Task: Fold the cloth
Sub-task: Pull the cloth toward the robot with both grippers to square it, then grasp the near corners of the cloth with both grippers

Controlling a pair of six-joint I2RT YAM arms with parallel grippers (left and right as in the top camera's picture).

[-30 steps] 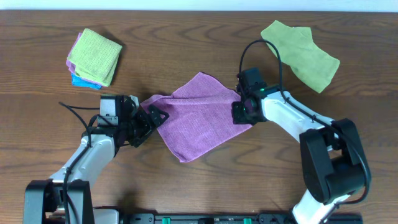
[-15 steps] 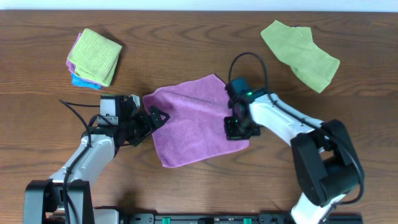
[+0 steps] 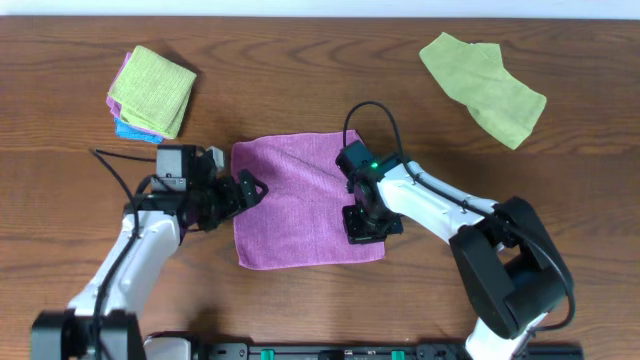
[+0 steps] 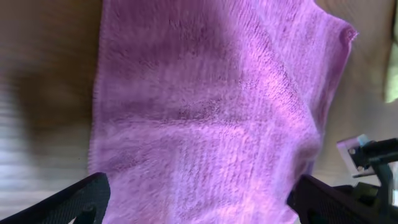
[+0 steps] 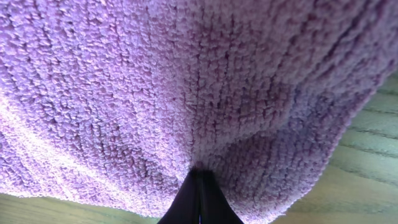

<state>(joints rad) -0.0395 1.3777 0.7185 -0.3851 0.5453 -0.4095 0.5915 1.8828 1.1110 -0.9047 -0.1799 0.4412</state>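
Observation:
The purple cloth [image 3: 295, 205] lies near the table's middle, spread roughly square. My left gripper [image 3: 243, 190] is at its left edge; in the left wrist view its fingers are wide apart with the cloth [image 4: 211, 118] between and beyond them, so it is open [image 4: 198, 200]. My right gripper [image 3: 362, 222] is at the cloth's right edge, near the front right corner. In the right wrist view its fingers [image 5: 199, 186] are closed together, pinching the cloth [image 5: 186, 81], which lies spread beneath their tips.
A loose light green cloth [image 3: 484, 85] lies at the back right. A stack of folded cloths [image 3: 150, 92], green on top with purple and blue below, sits at the back left. The brown wooden table [image 3: 560, 200] surrounds them.
My right gripper has dragged the cloth's right side toward the front and left, turning it from a skewed diamond to a squarer spread. The left gripper stayed at the left edge.

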